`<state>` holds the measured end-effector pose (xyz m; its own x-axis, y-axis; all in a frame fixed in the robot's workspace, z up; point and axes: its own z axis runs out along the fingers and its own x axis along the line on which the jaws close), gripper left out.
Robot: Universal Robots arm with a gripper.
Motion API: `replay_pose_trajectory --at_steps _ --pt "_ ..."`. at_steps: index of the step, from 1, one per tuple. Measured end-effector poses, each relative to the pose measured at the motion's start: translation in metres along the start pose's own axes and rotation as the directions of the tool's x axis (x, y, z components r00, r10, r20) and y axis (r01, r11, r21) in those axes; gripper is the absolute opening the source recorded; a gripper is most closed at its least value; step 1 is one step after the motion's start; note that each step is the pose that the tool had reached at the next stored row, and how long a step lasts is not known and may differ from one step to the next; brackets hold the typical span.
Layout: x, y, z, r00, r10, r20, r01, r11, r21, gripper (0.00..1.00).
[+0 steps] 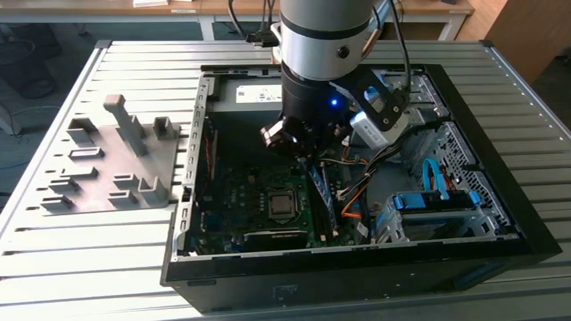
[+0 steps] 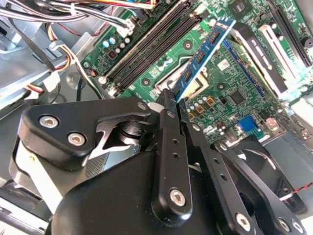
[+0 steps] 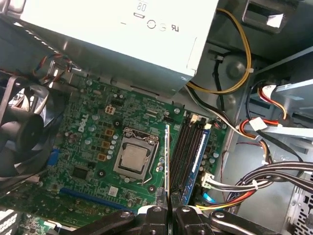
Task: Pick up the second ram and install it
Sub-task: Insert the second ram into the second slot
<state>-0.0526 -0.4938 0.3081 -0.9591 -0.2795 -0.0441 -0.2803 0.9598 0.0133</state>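
Note:
My gripper is shut on one end of the second ram, a long thin blue-green stick with black chips that reaches out from the fingertips over the motherboard. In the first wrist view the ram shows edge-on between the CPU socket and the black memory slots, above the board and apart from the slots. In the exterior view the gripper hangs inside the open computer case, with the ram slanting down from it.
A grey fixture plate with upright blocks lies on the table at the exterior view's left. The white power supply, a black fan and cable bundles crowd the board. A blue strip runs along the slots' outer side.

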Motion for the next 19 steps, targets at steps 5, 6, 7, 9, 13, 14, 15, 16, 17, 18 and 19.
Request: replay_pose_trajectory --at_steps 5,6,7,9,13,14,15,16,17,18,19 --pt "0.0000 0.0000 0.0001 0.9997 0.023 0.0003 -0.023 0.9997 0.0012 0.14" --pt "0.0000 0.0000 0.0001 0.9996 0.027 0.0003 -0.027 0.9996 0.0014 0.14" --pt "0.0000 0.0000 0.0002 0.9995 0.032 0.0004 -0.032 0.9995 0.0016 0.14" --pt "0.0000 0.0000 0.0002 0.9992 0.041 0.0005 -0.041 0.9992 0.0021 0.14" --pt "0.0000 0.0000 0.0003 0.9983 0.058 0.0007 -0.058 0.9983 0.0030 0.14" --pt "0.0000 0.0000 0.0003 0.9980 0.063 0.0008 -0.063 0.9980 0.0033 0.14" --pt "0.0000 0.0000 0.0004 0.9978 0.067 0.0008 -0.067 0.9978 0.0035 0.14" --pt "0.0000 0.0000 0.0004 0.9975 0.071 0.0009 -0.071 0.9975 0.0038 0.14" --pt "0.0000 0.0000 0.0004 0.9971 0.076 0.0010 -0.076 0.9971 0.0040 0.14" --pt "0.0000 0.0000 0.0004 0.9968 0.080 0.0010 -0.080 0.9968 0.0042 0.14" --pt "0.0000 0.0000 0.0004 0.9965 0.084 0.0011 -0.084 0.9965 0.0044 0.14"
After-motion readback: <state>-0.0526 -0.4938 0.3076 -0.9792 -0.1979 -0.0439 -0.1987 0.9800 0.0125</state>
